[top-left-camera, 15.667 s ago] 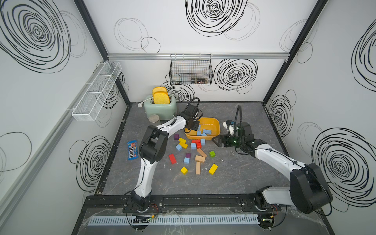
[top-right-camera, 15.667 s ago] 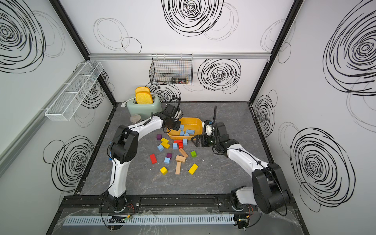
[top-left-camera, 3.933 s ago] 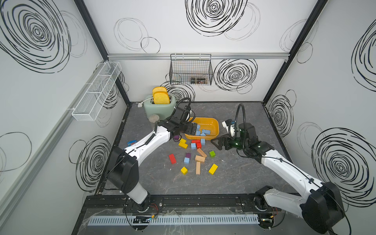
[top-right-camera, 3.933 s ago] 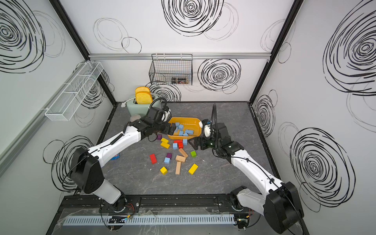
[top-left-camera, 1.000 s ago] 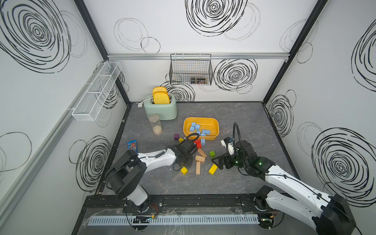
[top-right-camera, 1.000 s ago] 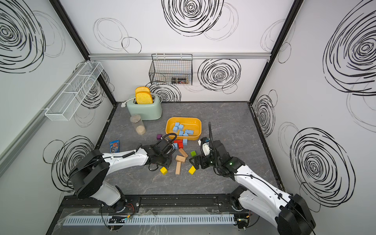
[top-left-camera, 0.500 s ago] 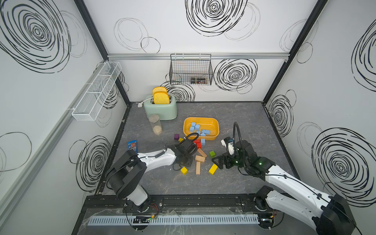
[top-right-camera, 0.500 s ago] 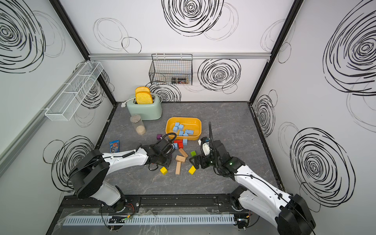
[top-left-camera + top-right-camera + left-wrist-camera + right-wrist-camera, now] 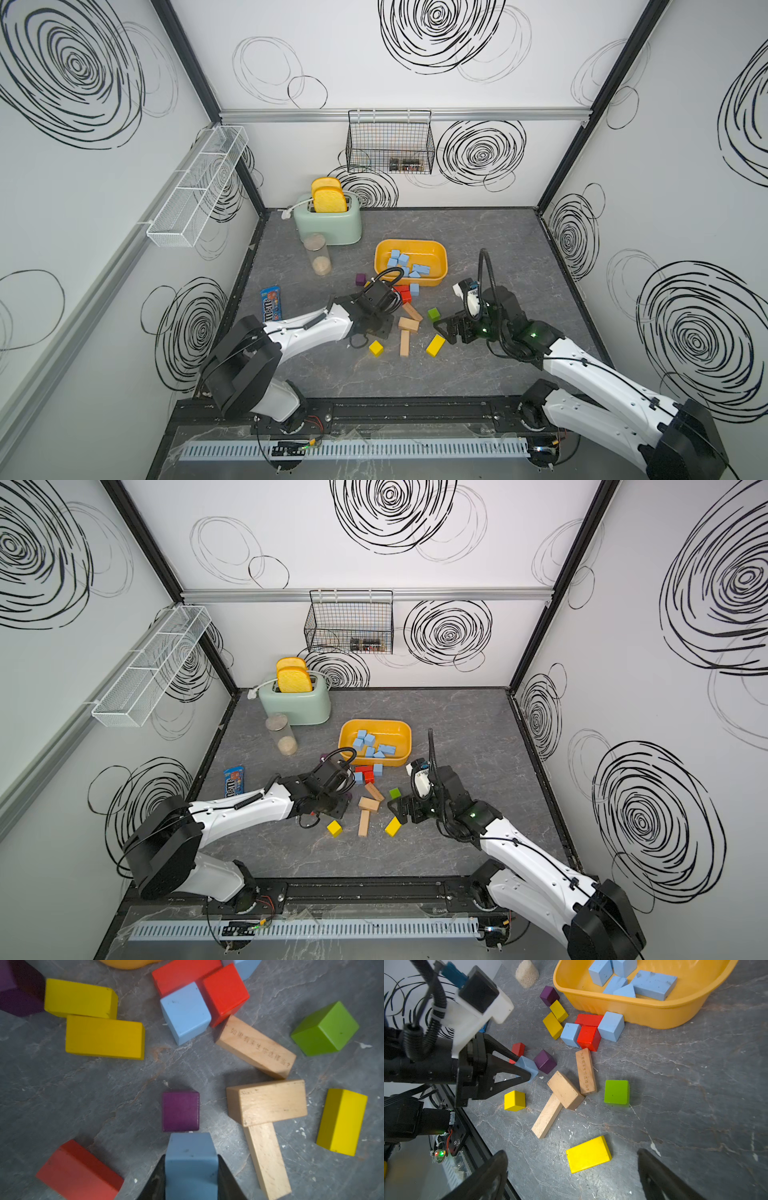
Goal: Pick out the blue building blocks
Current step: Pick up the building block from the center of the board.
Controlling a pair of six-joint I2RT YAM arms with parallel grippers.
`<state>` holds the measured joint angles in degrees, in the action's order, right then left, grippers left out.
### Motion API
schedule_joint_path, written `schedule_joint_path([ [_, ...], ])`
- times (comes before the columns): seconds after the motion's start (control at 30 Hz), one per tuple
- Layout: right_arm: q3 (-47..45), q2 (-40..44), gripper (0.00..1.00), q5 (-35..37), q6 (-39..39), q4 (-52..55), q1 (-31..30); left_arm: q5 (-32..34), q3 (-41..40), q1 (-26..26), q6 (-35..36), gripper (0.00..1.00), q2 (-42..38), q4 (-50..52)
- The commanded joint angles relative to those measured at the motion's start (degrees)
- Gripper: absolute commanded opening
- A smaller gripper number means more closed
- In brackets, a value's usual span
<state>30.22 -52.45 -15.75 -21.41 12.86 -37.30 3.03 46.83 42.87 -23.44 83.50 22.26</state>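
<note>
One of the blue building blocks (image 9: 191, 1165), a pale cube, is clamped between the left fingers (image 9: 521, 1076), low at the counter (image 9: 478, 232) with a purple cube (image 9: 180, 1111) just beside it. About seven more lie in the yellow tub (image 9: 441, 272) at the pile's 12 o'clock. Two loose blue cubes (image 9: 611, 1026) sit at the tub's 6 o'clock, touching red blocks (image 9: 588, 1038). The right fingers (image 9: 494, 1169) stand wide apart, holding nothing, near a yellow brick (image 9: 588, 1154). At the tub's 9 o'clock a clear jar (image 9: 318, 259) holds pale grains, and at 8 o'clock lies an m&m's packet (image 9: 270, 303). A bare wooden brick (image 9: 255, 1047) bears printed Chinese characters ending in a question mark.
</note>
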Motion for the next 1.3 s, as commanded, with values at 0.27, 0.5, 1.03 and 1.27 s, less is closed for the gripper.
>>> schedule_joint_path([
  [0.27, 5.26, 0.09, 0.98, 3.31, -0.21, 1.15, 0.92, 0.58, 8.40, -3.77, 4.10, 0.00, -4.96, 2.49],
  [0.5, 6.85, -0.41, 0.98, 4.06, -0.90, 0.26, 2.15, -3.30, 11.91, -7.78, 5.63, 0.00, -5.28, 1.19],
  [1.03, 7.31, -4.35, 0.98, 2.16, -0.93, -6.24, 8.07, -9.61, 19.21, -12.81, 9.06, 0.00, 0.78, -1.08],
  [1.27, 7.44, -7.26, 0.98, 1.52, -0.20, -8.80, 10.55, -9.96, 24.41, -13.12, 10.33, 0.00, 7.56, -1.11],
])
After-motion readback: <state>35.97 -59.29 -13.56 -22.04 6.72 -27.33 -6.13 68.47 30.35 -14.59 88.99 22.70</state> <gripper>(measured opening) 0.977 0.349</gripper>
